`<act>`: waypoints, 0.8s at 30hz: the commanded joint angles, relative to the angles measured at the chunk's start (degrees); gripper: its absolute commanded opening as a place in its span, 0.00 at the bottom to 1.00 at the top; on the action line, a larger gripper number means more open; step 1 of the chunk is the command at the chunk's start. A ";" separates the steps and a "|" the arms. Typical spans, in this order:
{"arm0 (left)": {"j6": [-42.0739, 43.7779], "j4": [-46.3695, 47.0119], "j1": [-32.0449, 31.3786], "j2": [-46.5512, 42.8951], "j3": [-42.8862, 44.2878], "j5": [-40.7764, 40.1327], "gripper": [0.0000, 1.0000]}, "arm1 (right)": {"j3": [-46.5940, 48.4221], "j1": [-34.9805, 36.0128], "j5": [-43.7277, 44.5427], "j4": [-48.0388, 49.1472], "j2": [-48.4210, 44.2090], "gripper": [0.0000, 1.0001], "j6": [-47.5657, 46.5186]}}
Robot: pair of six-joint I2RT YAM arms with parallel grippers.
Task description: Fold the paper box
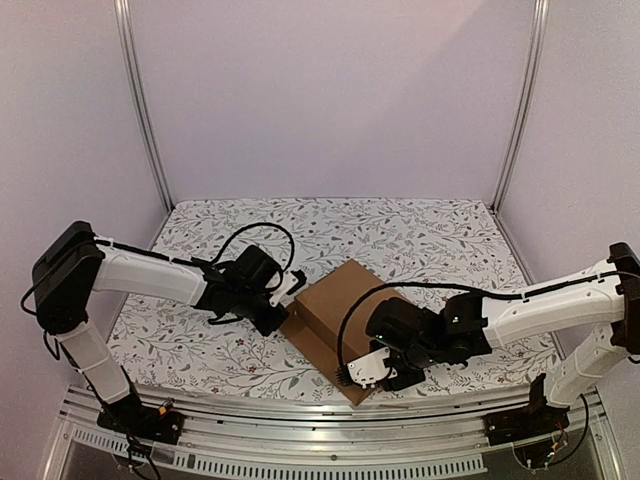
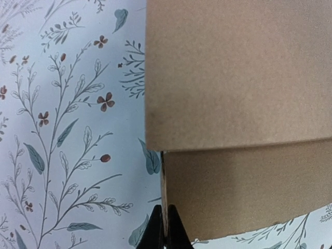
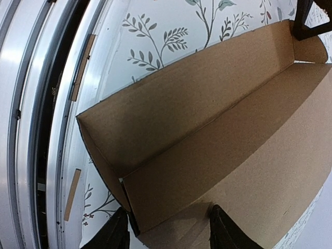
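The paper box (image 1: 335,318) is plain brown cardboard and lies at the near middle of the flowered table, one corner pointing at the front rail. My left gripper (image 1: 288,297) is at its left side. In the left wrist view this gripper (image 2: 166,231) is shut on the thin edge of an upright side wall of the box (image 2: 233,93). My right gripper (image 1: 372,372) is at the box's near right end. In the right wrist view it (image 3: 171,234) is part shut, its fingers (image 3: 117,233) standing on either side of the box's end corner.
A flowered cloth (image 1: 420,235) covers the table. An aluminium rail (image 1: 300,412) runs along the near edge, close beside the box's end (image 3: 31,129). Two metal posts (image 1: 145,110) stand at the back corners against pale walls.
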 commanded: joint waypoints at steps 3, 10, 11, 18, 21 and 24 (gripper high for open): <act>0.94 -5.21 -0.83 1.82 3.80 4.55 0.00 | 0.33 0.30 -1.43 -0.35 1.57 0.52 -0.14; 0.52 -7.45 -0.51 4.78 6.10 4.28 0.00 | 0.18 0.31 -2.37 -0.75 1.48 0.52 -0.21; 0.55 -7.37 -0.34 5.03 6.06 4.09 0.00 | 0.18 0.32 -2.37 -0.80 1.48 0.52 -0.22; -0.63 -2.88 -0.09 3.28 1.31 4.38 0.00 | 0.26 0.27 -2.34 -0.93 1.79 0.52 -0.14; -0.69 -1.11 0.11 2.61 -0.22 4.45 0.00 | 0.26 0.32 -2.50 -0.99 1.92 0.52 -0.22; -1.08 0.77 0.60 2.60 -1.22 4.98 0.00 | 0.39 0.32 -2.63 -1.07 2.08 0.52 -0.22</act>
